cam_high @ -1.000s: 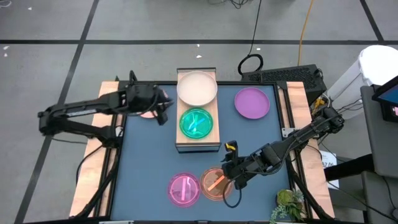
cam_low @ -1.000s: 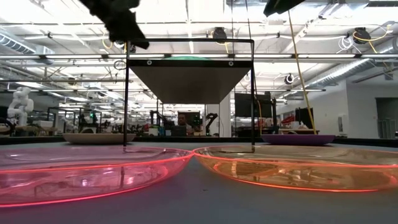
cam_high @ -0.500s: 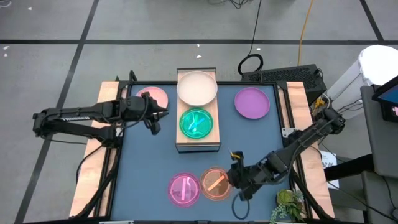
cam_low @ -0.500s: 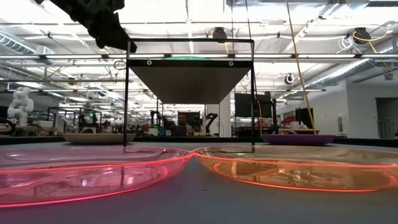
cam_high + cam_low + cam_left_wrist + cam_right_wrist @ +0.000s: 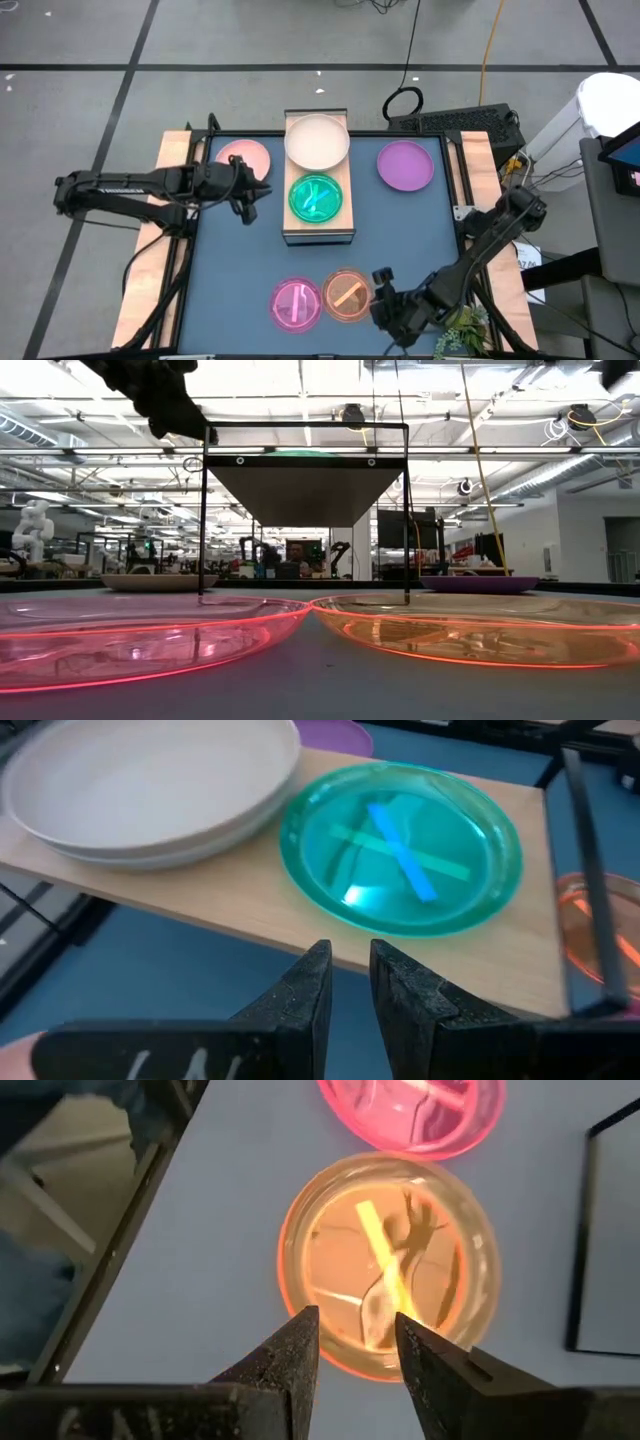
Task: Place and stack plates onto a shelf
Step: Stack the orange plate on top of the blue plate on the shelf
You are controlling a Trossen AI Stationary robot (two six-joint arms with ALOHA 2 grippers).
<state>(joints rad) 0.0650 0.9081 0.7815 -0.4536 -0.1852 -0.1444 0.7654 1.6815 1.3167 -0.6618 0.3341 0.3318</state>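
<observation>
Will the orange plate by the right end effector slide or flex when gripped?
The orange plate looks thin and translucent, so probably light and slightly flexible. Lying flat on the smooth blue table, it would likely slide if nudged. Its shallow raised rim offers little to pinch.

One camera looks straight down; another sits at tabletop level; both share the shelf (image 5: 319,190), perhaps both translucent plates.

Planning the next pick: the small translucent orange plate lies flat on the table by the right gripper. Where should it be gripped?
Probably by the rim of the small translucent orange plate, on the edge facing the right gripper. It lies flat, so only the raised rim offers purchase, and the magenta plate crowds the far side.
</observation>
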